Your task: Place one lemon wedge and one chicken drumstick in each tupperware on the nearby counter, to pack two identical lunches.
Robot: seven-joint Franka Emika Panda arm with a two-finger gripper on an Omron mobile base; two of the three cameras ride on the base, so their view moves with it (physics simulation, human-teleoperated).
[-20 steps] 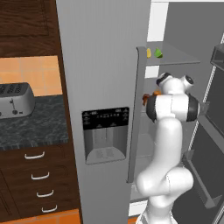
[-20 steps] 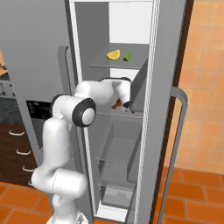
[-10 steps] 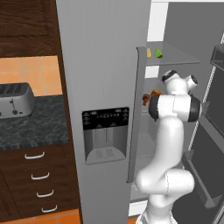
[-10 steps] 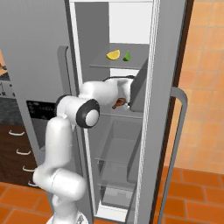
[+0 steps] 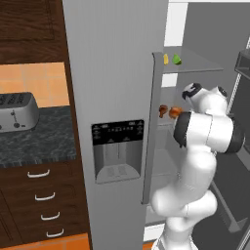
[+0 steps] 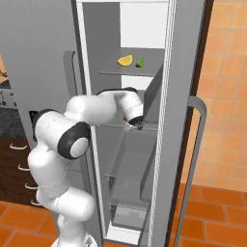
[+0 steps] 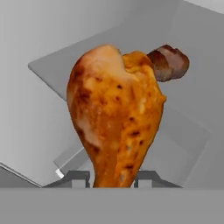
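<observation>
Gripper [image 7: 112,178] clamped on the narrow end of the orange-golden chicken drumstick [image 7: 114,114], inside the open fridge [image 6: 144,159] at middle-shelf level. Dark reddish drumstick [image 7: 168,62] just behind it, with a gap between them. Yellow lemon wedge [image 6: 124,61] and green wedge [image 6: 140,61] sit side by side on the shelf above. Worktop [image 5: 36,141] left of fridge, toaster [image 5: 17,112] on it.

Grey refrigerator [image 5: 114,73] with ice dispenser [image 5: 118,150], one door [image 6: 193,125] open onto glass shelves [image 6: 132,75]. Dark wood cabinets [image 5: 29,19] and drawers with silver handles [image 5: 39,173], steel toaster [image 5: 17,111], orange wall tiles [image 6: 226,72], terracotta floor [image 6: 212,217].
</observation>
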